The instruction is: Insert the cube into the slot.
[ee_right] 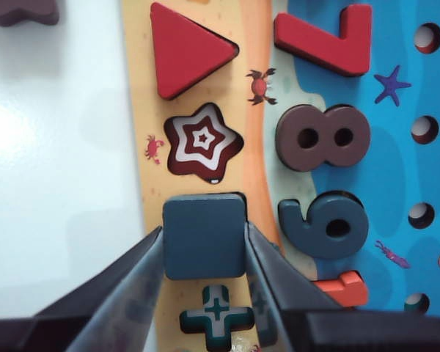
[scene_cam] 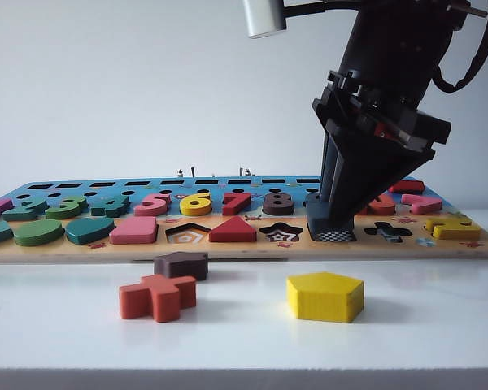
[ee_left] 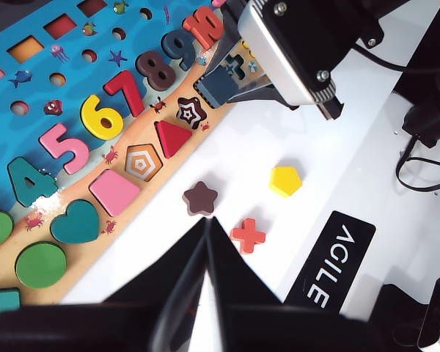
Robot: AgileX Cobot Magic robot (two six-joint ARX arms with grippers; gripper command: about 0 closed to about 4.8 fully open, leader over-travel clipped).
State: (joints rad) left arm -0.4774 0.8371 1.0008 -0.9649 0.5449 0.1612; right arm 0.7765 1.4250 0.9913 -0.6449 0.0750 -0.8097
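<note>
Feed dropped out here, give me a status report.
Right tool shut on flat dark navy square wooden cube, over checkerboard-bottomed square slot, not seated. Left tool shut, empty, above the white table. Nothing blocking the slot.

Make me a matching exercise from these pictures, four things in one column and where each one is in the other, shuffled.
Things:
1. cube
2. yellow pentagon
3. red triangle
4. left claw

Places:
A. seated in the board
B. over the table, off the board
C. between the right claw's fingers, over the slot
D. loose on the table, right of the red cross block

Pairs: 1-C, 2-D, 3-A, 4-B
</note>
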